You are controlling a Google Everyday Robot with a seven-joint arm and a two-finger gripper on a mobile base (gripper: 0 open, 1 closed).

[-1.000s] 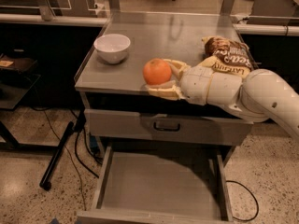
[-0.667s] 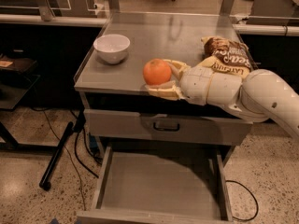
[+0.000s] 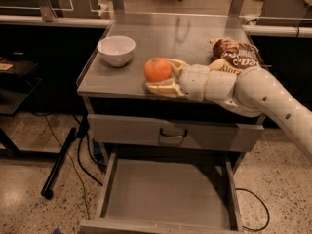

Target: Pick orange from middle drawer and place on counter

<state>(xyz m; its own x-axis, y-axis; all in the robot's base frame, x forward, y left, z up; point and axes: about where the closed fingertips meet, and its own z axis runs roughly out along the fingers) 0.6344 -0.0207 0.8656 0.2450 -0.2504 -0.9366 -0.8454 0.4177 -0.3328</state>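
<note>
Now | item: orange [image 3: 157,69] — pinched in claw [image 3: 159,76], low over front edge of surface [image 3: 170,33] | middle drawer [image 3: 165,189]: open below | white bowl [image 3: 116,50]: well apart | handling: carry inward from the edge, lower till it rests, then spread claw slowly — round fruit may roll.

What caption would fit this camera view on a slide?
The gripper holds the orange at the front edge of the counter, above the open drawer, with a white bowl nearby.
</note>
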